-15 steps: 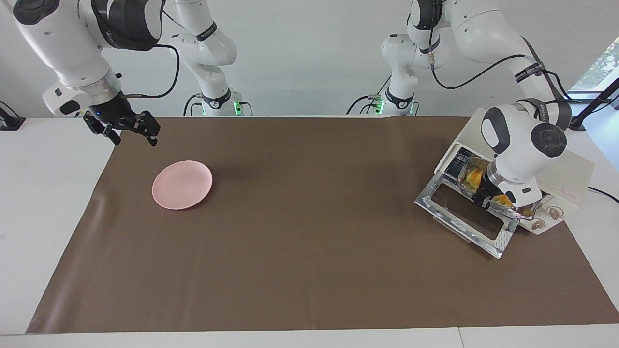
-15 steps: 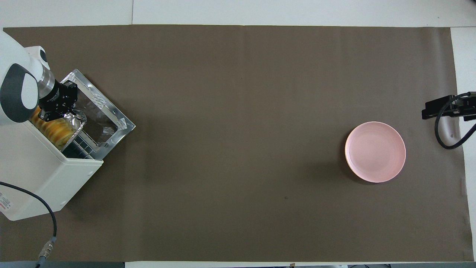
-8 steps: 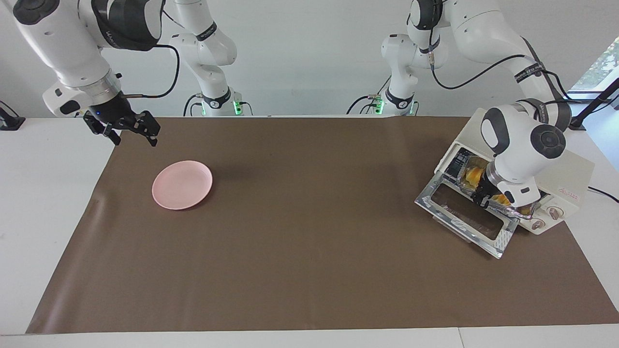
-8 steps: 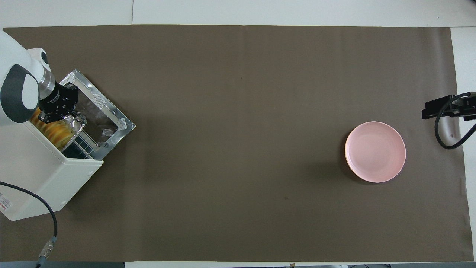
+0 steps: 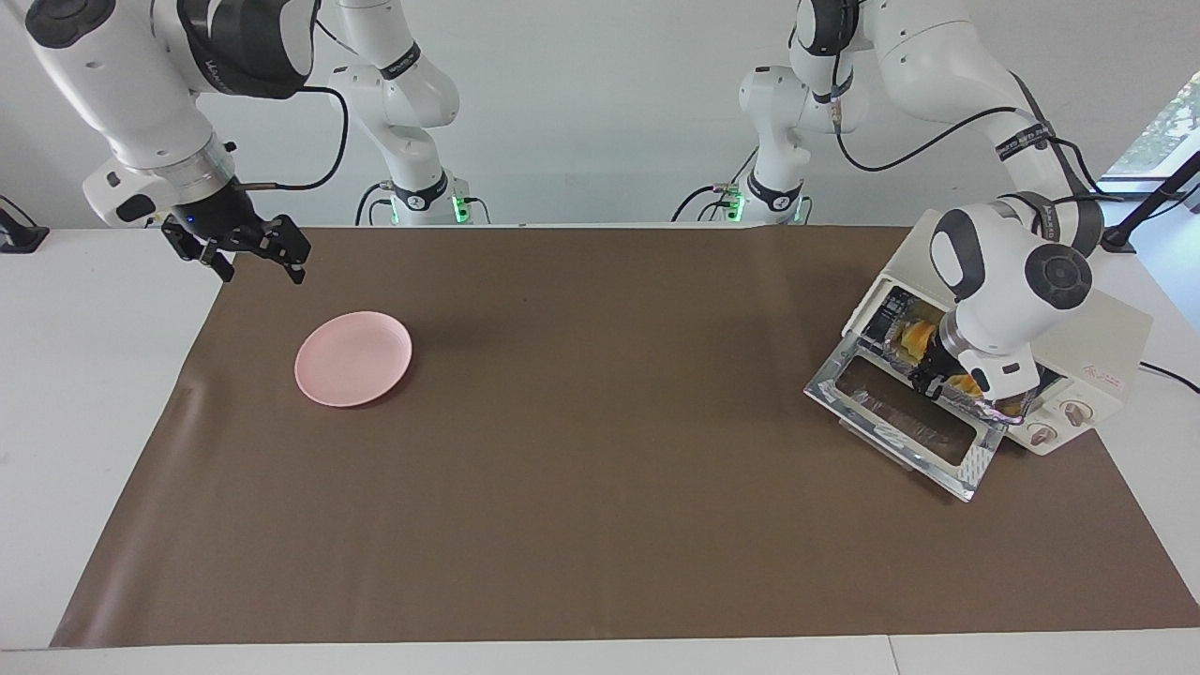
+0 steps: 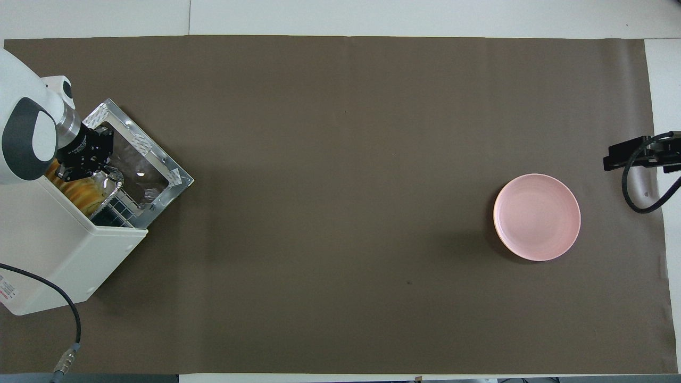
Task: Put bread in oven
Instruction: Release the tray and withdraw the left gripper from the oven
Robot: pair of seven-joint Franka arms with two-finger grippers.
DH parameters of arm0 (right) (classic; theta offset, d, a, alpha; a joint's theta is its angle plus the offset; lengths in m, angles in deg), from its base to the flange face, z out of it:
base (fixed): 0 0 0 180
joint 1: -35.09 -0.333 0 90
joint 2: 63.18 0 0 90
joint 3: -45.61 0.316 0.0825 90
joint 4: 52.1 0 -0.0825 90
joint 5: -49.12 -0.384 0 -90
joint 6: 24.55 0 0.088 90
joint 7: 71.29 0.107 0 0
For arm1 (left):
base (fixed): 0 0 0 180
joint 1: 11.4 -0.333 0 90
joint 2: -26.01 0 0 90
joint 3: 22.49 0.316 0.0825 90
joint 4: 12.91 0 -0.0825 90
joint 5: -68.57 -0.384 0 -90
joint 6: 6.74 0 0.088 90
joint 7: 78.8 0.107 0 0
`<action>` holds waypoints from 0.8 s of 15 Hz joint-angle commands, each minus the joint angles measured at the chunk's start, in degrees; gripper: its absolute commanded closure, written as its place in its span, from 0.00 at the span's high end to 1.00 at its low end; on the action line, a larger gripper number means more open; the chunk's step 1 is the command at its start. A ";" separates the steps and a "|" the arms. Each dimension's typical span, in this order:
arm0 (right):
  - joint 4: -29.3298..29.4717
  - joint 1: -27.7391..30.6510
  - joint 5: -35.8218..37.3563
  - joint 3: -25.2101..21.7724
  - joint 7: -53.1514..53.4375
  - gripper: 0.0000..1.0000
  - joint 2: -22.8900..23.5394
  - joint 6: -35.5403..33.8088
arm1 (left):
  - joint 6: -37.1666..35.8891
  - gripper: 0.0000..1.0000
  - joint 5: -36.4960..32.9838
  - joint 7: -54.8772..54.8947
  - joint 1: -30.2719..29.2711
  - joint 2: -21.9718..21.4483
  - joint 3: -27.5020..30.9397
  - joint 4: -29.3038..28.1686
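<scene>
Both my arms are glossy white with rounded dark grey joint caps and black bands (small white lettering on them). Black cables loop along the links, green lights glow at both bases, and the wrists end in silver collars.

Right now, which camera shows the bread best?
The overhead view: the bread shows its ridged slices at the oven mouth, beside the left gripper. In the facing view the left arm covers most of it, leaving yellow patches.
</scene>
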 commanded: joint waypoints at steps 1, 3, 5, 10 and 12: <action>-1.57 0.36 1.23 0.54 0.58 1.00 -1.43 0.57 | 0.28 0.00 -1.24 1.19 0.13 -2.80 0.09 -3.25; -1.57 0.36 1.23 0.54 0.58 1.00 -1.43 0.48 | 0.10 0.00 -1.24 1.19 0.13 -2.89 0.09 -3.25; -1.57 0.36 1.23 0.54 0.58 1.00 -1.43 0.57 | 0.28 0.00 -1.24 1.62 0.13 -2.89 0.09 -3.25; -1.57 0.36 1.23 0.54 0.58 1.00 -1.43 0.57 | -0.07 0.08 -1.24 4.44 -0.39 -2.97 0.09 -3.60; -1.57 0.36 1.23 0.54 0.58 1.00 -1.43 0.48 | -0.25 0.50 -1.24 4.35 -0.13 -2.97 0.18 -3.51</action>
